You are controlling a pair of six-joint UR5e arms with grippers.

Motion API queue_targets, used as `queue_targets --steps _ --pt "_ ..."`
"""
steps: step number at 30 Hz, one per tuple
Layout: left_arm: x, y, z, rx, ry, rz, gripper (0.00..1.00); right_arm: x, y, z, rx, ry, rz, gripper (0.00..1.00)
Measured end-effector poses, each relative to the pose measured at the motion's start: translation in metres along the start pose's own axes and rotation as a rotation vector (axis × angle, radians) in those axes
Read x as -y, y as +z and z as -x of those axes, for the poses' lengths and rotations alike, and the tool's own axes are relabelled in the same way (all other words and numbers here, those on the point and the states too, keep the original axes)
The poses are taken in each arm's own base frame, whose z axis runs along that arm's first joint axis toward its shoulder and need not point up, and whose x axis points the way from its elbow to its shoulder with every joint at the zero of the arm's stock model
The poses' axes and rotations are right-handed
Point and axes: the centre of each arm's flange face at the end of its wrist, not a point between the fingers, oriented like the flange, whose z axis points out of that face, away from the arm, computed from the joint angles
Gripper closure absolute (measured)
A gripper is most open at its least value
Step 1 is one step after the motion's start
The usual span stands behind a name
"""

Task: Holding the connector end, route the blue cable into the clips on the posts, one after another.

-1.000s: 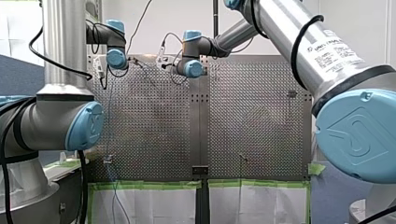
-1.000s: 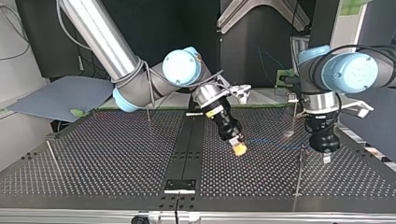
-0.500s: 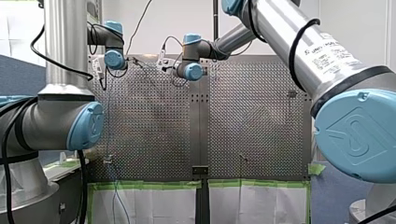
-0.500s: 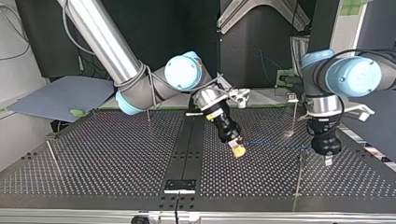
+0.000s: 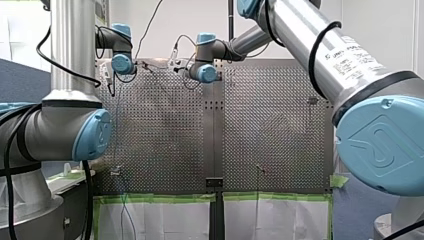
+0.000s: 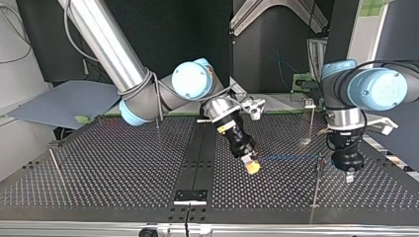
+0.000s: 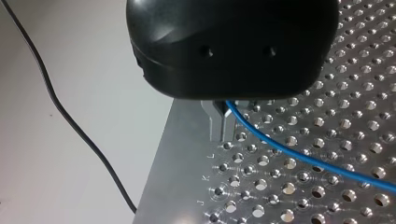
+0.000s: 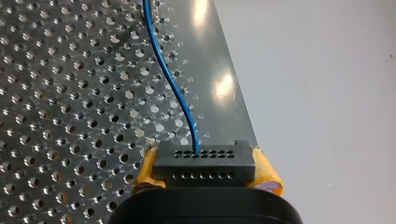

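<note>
Shifted left end effector (image 6: 349, 175) hides where blue cable (image 7: 280, 150) ends.

Silver arms (image 5: 65, 50), blue caps (image 5: 385, 145) — yellow-padded right hand (image 6: 253, 168).

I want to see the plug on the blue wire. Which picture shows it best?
The right wrist view: the black rectangular plastic connector sits large between my right pincer's yellow pads, thin blue cable entering it. The top view shows only that pincer's yellow tip; front and left wrist views show no connector.
</note>
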Motion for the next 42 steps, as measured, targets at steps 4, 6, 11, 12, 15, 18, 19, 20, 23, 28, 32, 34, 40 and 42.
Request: queue_targets --steps 4,6,11,12,15,18,19,20,23,28,32,34,40,42 --pt "-0.002 0.004 -0.007 -0.013 -0.003 -0.007 1.00 -0.008 0.001 -0.001 -0.002 -0.003 0.011 1.00" --pt "-0.003 0.006 -0.010 -0.020 -0.007 -0.010 1.00 -0.012 0.001 -0.002 -0.002 -0.004 0.017 1.00" --pt "-0.007 0.012 -0.007 -0.009 -0.029 -0.017 1.00 -0.024 0.002 -0.002 -0.003 -0.008 0.032 1.00" --pt "-0.007 0.014 -0.006 -0.005 -0.035 -0.020 1.00 -0.026 0.002 -0.002 -0.004 -0.009 0.035 1.00" --pt "-0.007 0.021 -0.004 -0.002 -0.051 -0.031 1.00 -0.034 0.002 -0.002 -0.004 -0.012 0.043 1.00" --pt "-0.007 0.028 -0.006 -0.010 -0.054 -0.038 1.00 -0.040 0.002 -0.002 -0.005 -0.016 0.048 1.00" --pt "-0.007 0.029 -0.007 -0.010 -0.055 -0.038 1.00 -0.042 0.003 -0.003 -0.005 -0.017 0.048 1.00" --pt "-0.008 0.031 -0.007 -0.009 -0.056 -0.039 1.00 -0.043 0.003 -0.004 -0.006 -0.018 0.048 1.00" --pt "-0.010 0.034 -0.007 -0.004 -0.061 -0.038 1.00 -0.047 0.004 -0.006 -0.011 -0.021 0.049 1.00" --pt "-0.014 0.039 -0.010 -0.001 -0.072 -0.045 1.00 -0.055 0.007 -0.010 -0.021 -0.026 0.050 1.00" --pt "-0.016 0.046 -0.017 -0.010 -0.082 -0.061 1.00 -0.063 0.009 -0.013 -0.027 -0.028 0.052 1.00" --pt "-0.016 0.050 -0.019 -0.012 -0.085 -0.063 1.00 -0.066 0.010 -0.016 -0.032 -0.030 0.054 1.00" --pt "-0.018 0.055 -0.020 -0.004 -0.099 -0.064 1.00 -0.077 0.012 -0.020 -0.040 -0.033 0.061 1.00" --pt "-0.019 0.056 -0.020 -0.001 -0.101 -0.064 1.00 -0.082 0.013 -0.018 -0.038 -0.030 0.063 1.00"
